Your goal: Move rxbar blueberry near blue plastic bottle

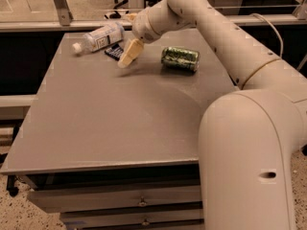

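The blue plastic bottle lies on its side at the far left of the grey table, white cap pointing left. The rxbar blueberry, a small dark navy wrapper, lies flat on the table just in front of the bottle, close to it. My gripper hangs just right of the bar. One cream finger points down at the table beside the bar's right end and hides that end. The gripper looks open and holds nothing.
A green drink can lies on its side right of the gripper. My arm arches over the table's right side, with its bulky base at the front right corner. A rail and glass run behind the table.
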`<state>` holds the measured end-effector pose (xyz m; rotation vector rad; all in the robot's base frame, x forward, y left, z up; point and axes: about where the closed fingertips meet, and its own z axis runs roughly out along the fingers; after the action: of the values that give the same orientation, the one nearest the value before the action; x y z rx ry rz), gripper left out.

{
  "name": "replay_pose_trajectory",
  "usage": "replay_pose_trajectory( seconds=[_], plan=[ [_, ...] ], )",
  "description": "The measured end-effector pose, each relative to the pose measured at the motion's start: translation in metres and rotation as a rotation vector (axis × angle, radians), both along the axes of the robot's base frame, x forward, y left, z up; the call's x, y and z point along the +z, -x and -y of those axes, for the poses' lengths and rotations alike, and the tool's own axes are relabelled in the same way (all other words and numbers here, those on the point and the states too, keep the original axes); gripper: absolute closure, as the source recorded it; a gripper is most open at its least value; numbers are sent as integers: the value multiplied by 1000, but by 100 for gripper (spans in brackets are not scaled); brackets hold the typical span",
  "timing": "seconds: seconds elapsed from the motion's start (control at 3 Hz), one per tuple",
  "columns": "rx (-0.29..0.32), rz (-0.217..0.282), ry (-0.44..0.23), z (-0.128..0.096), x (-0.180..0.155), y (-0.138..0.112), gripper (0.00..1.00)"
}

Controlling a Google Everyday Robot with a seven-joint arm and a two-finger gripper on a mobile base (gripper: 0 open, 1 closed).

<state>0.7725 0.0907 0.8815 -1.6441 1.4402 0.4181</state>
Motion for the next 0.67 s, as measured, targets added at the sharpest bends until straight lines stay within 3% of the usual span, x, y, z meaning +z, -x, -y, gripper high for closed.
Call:
replay_pose_trajectory(
  seconds=[0.33, 0.67],
  plan=[
    [32, 24, -106, 23, 22, 21, 0],
    [20, 89, -227, 67, 53, 50, 0]
  ],
)
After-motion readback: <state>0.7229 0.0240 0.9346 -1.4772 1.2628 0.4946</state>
